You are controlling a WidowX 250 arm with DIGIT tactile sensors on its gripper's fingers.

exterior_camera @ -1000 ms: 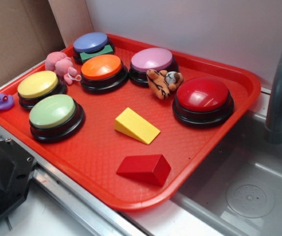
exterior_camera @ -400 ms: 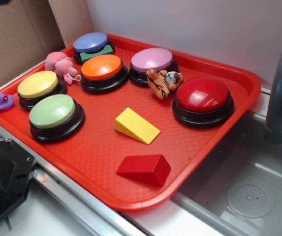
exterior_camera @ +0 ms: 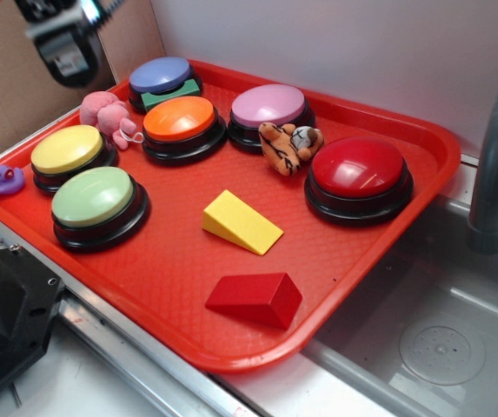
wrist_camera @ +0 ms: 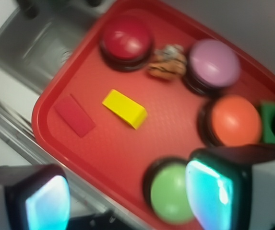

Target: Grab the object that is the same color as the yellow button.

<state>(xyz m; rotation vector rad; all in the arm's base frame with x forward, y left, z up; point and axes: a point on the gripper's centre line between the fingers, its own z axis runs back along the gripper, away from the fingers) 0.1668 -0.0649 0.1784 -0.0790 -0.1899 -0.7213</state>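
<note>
Yellow wedge (exterior_camera: pixel 241 222) lies alone on red tray (exterior_camera: pixel 170 269).

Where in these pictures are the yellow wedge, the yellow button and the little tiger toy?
Yellow wedge (exterior_camera: pixel 240 221): exterior view, on its sloping top.
Yellow button (exterior_camera: pixel 67 148): exterior view, on its dome.
Tiger toy (exterior_camera: pixel 287 144): exterior view, on its striped body.

The gripper (exterior_camera: pixel 68 54) is hanging high at the top left corner of the exterior view, blurred, with only its lower part showing inside the picture. In the wrist view its two fingers (wrist_camera: pixel 220 191) are standing wide apart at the bottom edge, pads glowing pale blue-green, and nothing is sitting between them.
</note>
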